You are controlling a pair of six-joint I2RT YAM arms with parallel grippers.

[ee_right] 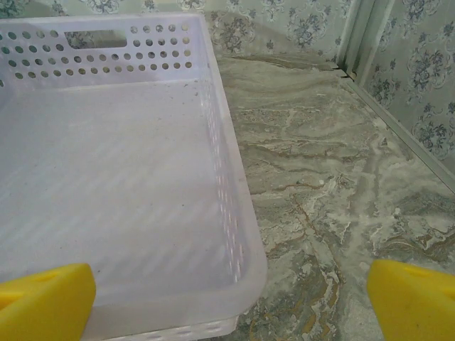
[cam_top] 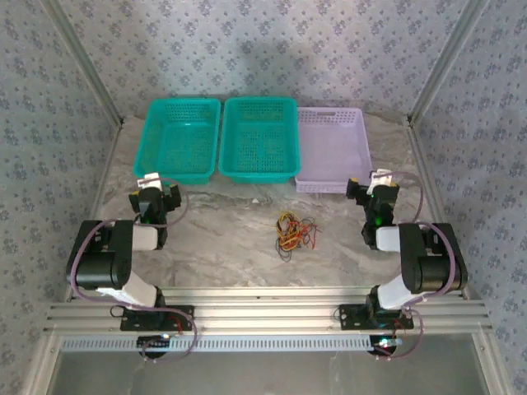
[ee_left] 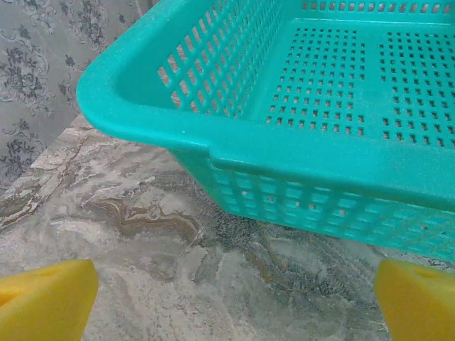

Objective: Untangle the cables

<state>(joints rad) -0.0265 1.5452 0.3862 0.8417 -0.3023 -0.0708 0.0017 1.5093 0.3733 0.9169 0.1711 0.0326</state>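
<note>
1. Top external view: three bins stand in a row at the far side of the table (cam_top: 222, 247). The middle green basket (cam_top: 258, 102) touches the left green basket (cam_top: 183, 102) on one side and the purple tray (cam_top: 333, 112) on the other.
2. The cables (cam_top: 295, 231) are a small heap of yellow, red and black loops. They lie on the table in front of the middle green basket, a little to its right and well apart from it.
3. The table in front of the middle green basket is bare stone all around the cables, so there is lots of room.
4. Flowery walls (cam_top: 263, 49) and metal posts (cam_top: 82, 58) shut the table in behind and to both sides of the middle green basket.
5. The left gripper (cam_top: 161, 188) is left of the middle green basket, by the near corner of the left green basket. Its yellow pads (ee_left: 46, 302) sit far apart, so the jaws are wide. It holds nothing, and only bare table lies between the pads.
6. The right gripper (cam_top: 370, 183) is right of the middle green basket, at the near right corner of the purple tray. Its pads (ee_right: 43, 298) are wide apart too, and it holds nothing. One pad is over the tray and the other is over bare table. I cannot tell if a pad touches the tray.
</note>
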